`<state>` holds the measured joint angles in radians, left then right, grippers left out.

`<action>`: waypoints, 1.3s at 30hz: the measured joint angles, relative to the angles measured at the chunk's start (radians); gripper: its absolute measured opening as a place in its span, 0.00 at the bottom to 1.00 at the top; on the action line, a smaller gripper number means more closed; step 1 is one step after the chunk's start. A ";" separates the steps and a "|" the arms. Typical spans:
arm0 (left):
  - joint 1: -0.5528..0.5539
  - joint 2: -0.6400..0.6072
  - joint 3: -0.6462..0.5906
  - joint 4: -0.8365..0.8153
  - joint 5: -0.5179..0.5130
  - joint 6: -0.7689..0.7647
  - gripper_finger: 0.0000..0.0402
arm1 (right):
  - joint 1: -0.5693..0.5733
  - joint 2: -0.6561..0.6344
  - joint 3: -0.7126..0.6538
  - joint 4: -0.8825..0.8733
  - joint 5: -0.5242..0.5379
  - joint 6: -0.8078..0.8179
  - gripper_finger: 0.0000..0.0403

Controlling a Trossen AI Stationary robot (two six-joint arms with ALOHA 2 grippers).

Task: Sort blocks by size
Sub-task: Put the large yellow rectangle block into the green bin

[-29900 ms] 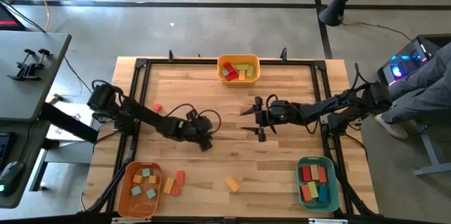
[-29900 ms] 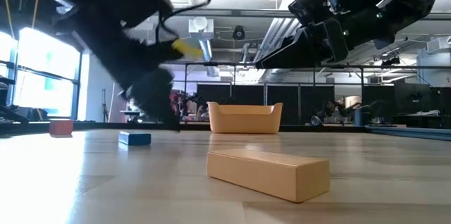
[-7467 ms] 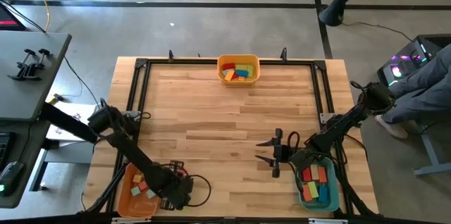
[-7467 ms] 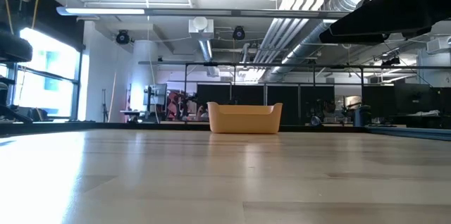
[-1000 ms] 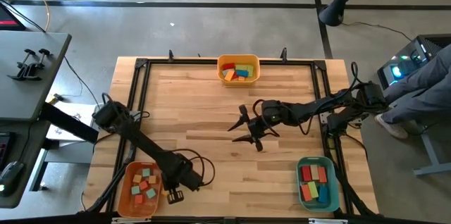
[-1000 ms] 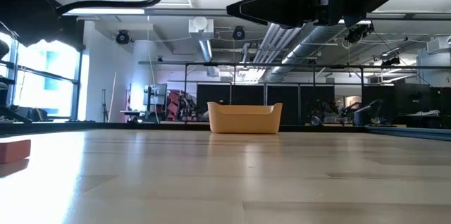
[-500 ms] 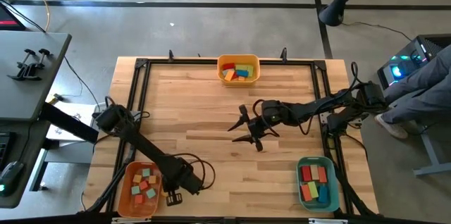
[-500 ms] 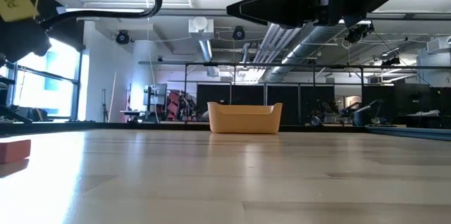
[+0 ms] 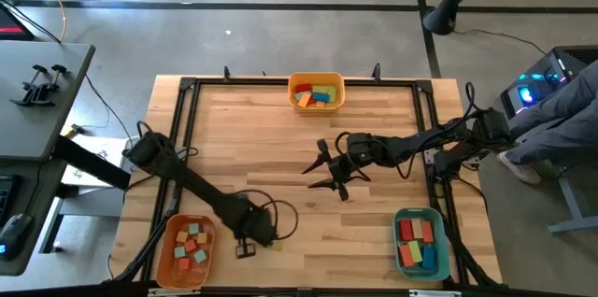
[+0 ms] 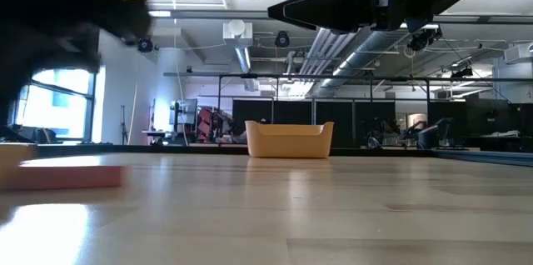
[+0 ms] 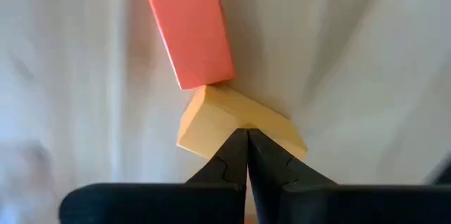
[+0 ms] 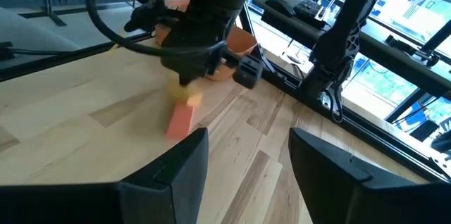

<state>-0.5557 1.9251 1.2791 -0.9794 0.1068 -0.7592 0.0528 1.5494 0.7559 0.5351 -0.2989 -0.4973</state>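
Observation:
My left gripper (image 9: 245, 249) is shut and points down near the table's near edge, right of the orange bin (image 9: 172, 261). Its tips (image 11: 246, 134) meet a yellow block (image 11: 208, 122) that lies flat on the table. A red bar block (image 11: 187, 27) also lies flat, one end against the yellow block's corner. The right wrist view shows both, the red bar (image 12: 181, 120) and the yellow block (image 12: 190, 98), under the left arm. My right gripper (image 9: 318, 172) hovers open over the table's middle, with nothing between its fingers. My left gripper comes at the yellow block from above with shut fingers, their tips at the block's edge (image 11: 239, 127). Whether they rest on its top face or push against its side, I cannot tell. The block lies flat on the table, one corner against the red bar's end.
A yellow bin (image 9: 316, 80) with blocks stands at the far edge's middle. A teal bin (image 9: 439, 241) with blocks sits at the near right corner. The orange bin holds several small blocks. A person sits beyond the table's right edge (image 9: 561, 120).
My left gripper has moved along the near edge toward the table's right and turned at the wrist, staying shut. In the low view the red bar has slid toward the right, and the yellow block has come into sight beside it.

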 joint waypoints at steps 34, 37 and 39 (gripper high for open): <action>0.253 -0.029 -0.085 0.533 -0.856 0.299 0.00 | 0.057 -0.408 -0.172 -0.436 0.254 0.236 0.48; 0.248 -0.081 -0.202 0.710 -0.807 0.359 0.00 | 0.098 -0.404 -0.263 -0.274 0.255 0.326 0.48; 0.248 -0.122 -0.289 0.864 -0.777 0.418 0.00 | 0.124 -0.402 -0.311 -0.193 0.267 0.374 0.48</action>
<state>-0.3082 1.8033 0.9903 -0.1151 -0.6701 -0.3407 0.1772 1.1469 0.4448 0.3417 -0.0320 -0.1231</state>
